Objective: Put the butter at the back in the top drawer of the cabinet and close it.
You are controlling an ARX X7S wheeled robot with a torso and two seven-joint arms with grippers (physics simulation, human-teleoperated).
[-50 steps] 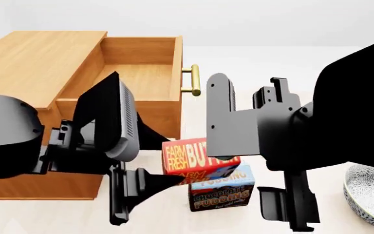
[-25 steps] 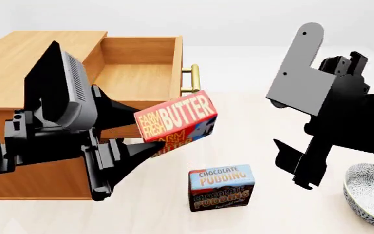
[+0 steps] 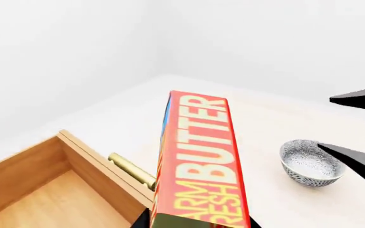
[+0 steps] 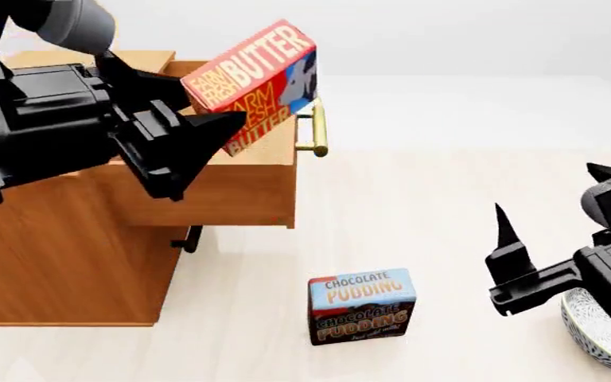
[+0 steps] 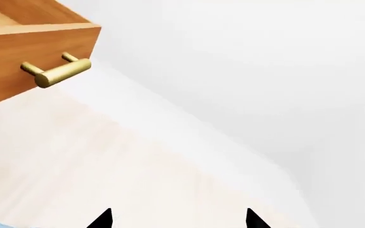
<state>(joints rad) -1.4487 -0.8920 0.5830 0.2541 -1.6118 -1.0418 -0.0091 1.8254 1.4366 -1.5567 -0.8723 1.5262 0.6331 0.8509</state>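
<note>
The butter (image 4: 252, 73), an orange-red box with yellow lettering, hangs tilted above the front of the open top drawer (image 4: 220, 191) of the wooden cabinet (image 4: 61, 263). My left gripper (image 4: 220, 111) is shut on the box's lower end. In the left wrist view the butter (image 3: 198, 152) fills the middle, with the drawer's wooden inside (image 3: 36, 194) and brass handle (image 3: 131, 170) to the left of it. My right gripper (image 4: 544, 187) is open and empty, low at the right, far from the cabinet. In its own view the right gripper (image 5: 177, 213) points over bare floor toward the drawer handle (image 5: 55, 71).
A blue-and-brown chocolate pudding box (image 4: 362, 306) stands on the floor in front of the cabinet. A patterned grey bowl (image 4: 603, 338) sits at the lower right beside my right arm, and the bowl (image 3: 309, 161) also shows in the left wrist view. The drawer handle (image 4: 314, 127) sticks out level from the drawer front.
My left gripper has lifted the butter from beside the pudding box up and left to above the open drawer. My right arm has drawn back to the right and down.
</note>
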